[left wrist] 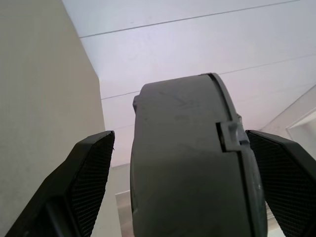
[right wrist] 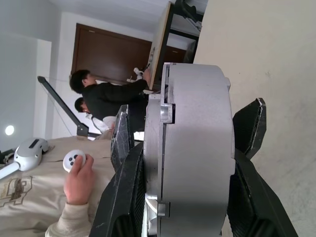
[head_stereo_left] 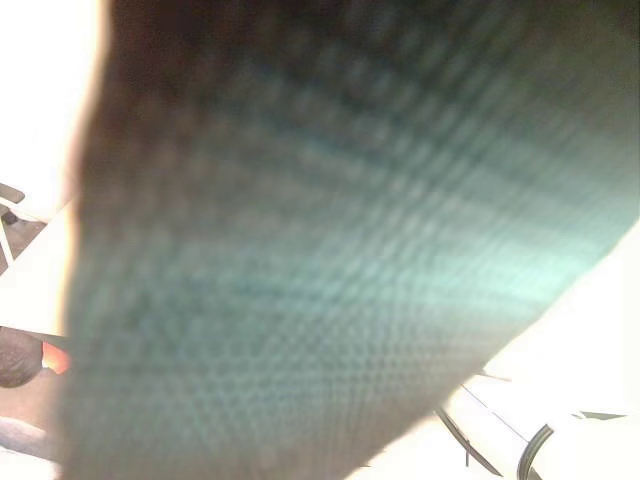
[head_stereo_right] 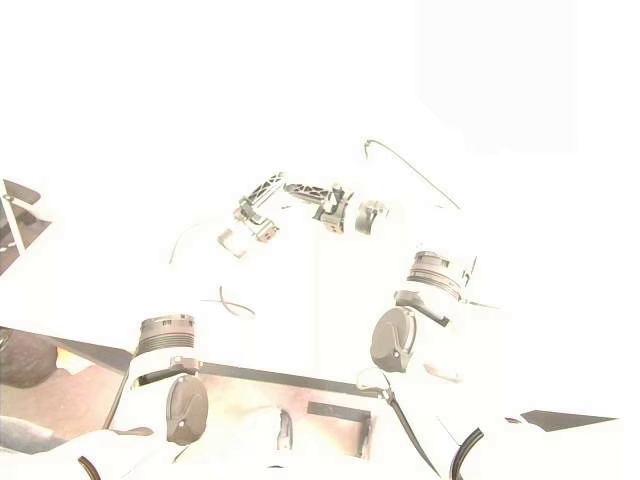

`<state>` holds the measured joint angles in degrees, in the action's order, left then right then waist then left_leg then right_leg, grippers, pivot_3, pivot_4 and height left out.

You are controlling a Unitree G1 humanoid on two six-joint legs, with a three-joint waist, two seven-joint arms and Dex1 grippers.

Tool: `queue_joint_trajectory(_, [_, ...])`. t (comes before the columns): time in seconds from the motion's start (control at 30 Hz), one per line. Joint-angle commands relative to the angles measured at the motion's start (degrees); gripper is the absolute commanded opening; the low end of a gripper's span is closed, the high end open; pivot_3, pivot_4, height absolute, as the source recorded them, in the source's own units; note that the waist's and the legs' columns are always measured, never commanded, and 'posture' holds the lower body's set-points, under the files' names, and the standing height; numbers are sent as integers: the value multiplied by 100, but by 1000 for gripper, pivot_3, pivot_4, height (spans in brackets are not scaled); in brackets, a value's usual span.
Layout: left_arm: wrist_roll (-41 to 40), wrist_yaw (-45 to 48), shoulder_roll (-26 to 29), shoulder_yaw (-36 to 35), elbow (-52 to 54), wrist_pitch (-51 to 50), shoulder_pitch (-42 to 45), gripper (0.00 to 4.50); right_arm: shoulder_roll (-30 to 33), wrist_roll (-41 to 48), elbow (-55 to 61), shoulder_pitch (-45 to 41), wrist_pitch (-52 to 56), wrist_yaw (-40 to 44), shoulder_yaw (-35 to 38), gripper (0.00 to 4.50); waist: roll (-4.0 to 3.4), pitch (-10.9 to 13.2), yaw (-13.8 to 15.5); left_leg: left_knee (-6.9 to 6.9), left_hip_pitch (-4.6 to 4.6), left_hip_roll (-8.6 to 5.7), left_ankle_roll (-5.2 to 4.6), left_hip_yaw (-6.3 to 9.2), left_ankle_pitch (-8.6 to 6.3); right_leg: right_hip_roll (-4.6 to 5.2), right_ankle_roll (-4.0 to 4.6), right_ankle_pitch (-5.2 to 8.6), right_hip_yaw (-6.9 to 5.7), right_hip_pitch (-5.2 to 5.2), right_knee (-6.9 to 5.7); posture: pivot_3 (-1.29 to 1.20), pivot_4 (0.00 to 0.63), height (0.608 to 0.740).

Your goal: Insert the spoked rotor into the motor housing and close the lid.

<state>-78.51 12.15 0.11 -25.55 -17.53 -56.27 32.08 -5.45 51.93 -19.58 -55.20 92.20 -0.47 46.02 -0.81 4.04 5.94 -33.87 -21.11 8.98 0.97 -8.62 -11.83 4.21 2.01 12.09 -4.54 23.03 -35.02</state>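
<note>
The grey round motor housing [right wrist: 197, 148] is held on edge in the air, and my right gripper [right wrist: 186, 163] is shut on its two flat faces. A thinner disc, the lid [right wrist: 157, 148], lies flat against the thicker body with only a narrow seam between them. My left gripper [left wrist: 180, 136] is open with its fingers [left wrist: 94, 168] standing wide on either side of the same housing [left wrist: 182, 173], a gap showing at one finger. Those left fingers [right wrist: 122, 136] also flank the housing in the right wrist view. The spoked rotor is hidden.
A dark green woven thing [head_stereo_left: 330, 250] hangs close in front of the left eye. Behind the housing stand people [right wrist: 108, 98], and a hand [right wrist: 79, 182] holds a white controller [right wrist: 74, 159]. A beige tabletop [left wrist: 44, 98] is close by.
</note>
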Motion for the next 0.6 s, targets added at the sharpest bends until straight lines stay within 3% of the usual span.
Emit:
queue_joint_trajectory(0.03, [8,25,17,17,167,56,23,4487,-45,195,274,-141,30,11,-2,2067,0,0,-1,0,0,0,0,0,0,0,0,0,0,0,-1,0,0,740])
queue_joint_trajectory(0.1, [10,15,0,13,173,80,20,4487,-39,186,270,-149,29,-9,1,2067,0,0,0,-1,0,1,0,0,0,0,0,0,0,0,-1,0,0,740])
queue_joint_trajectory(0.2, [60,15,4,-4,125,132,20,3915,-17,164,240,-156,4,-45,5,2067,0,0,0,-6,0,1,0,0,0,0,0,0,0,-1,-3,0,0,740])
queue_joint_trajectory(0.33, [75,-38,-14,11,80,164,48,2656,-17,137,231,-144,-32,-78,9,2067,0,0,-2,-11,0,1,0,1,0,0,0,0,0,-1,-9,0,0,740])
queue_joint_trajectory(0.47, [142,-22,-27,30,26,215,94,2656,-14,126,231,-138,-60,-81,-2,2067,0,0,-1,-17,0,2,0,1,0,0,0,0,0,-1,-14,0,0,740])
queue_joint_trajectory(0.6, [122,-34,-44,9,9,244,104,2309,-3,108,248,-112,-94,-80,-31,2067,0,0,-1,-22,0,3,0,1,0,0,0,0,0,-1,-21,0,0,740])
